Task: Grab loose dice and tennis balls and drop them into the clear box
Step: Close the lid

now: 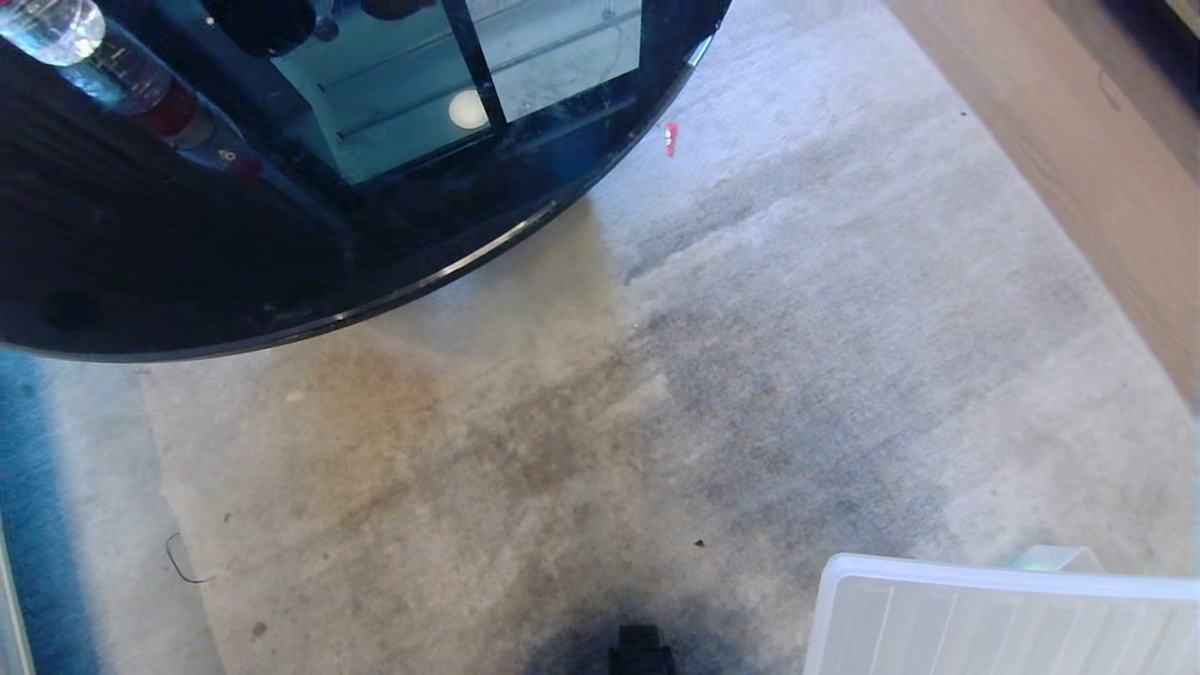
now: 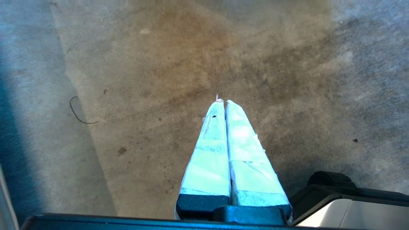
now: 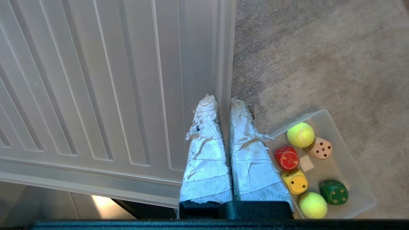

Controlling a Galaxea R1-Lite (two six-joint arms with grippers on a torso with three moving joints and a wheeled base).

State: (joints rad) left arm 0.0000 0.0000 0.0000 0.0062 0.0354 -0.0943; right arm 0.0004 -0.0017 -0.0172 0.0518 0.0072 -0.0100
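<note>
In the right wrist view the clear box (image 3: 344,166) sits on the carpet beside the ribbed tray. Inside it lie a red die (image 3: 286,157), a yellow die (image 3: 295,181), a dark green die (image 3: 334,191), a beige die (image 3: 320,148) and two tennis balls (image 3: 300,134) (image 3: 313,204). My right gripper (image 3: 223,99) hangs shut and empty over the tray's edge, next to the box. Over bare stained carpet my left gripper (image 2: 222,102) is shut with nothing in it. In the head view only a corner of the box (image 1: 1069,558) peeks out behind the tray.
A flat translucent ribbed tray (image 1: 984,619) lies at the lower right. A round black glass table (image 1: 281,234) with a bottle (image 1: 56,28) fills the upper left. A wooden panel (image 1: 1106,169) runs along the right. A small red scrap (image 1: 669,138) and a thin wire (image 1: 183,562) lie on the carpet.
</note>
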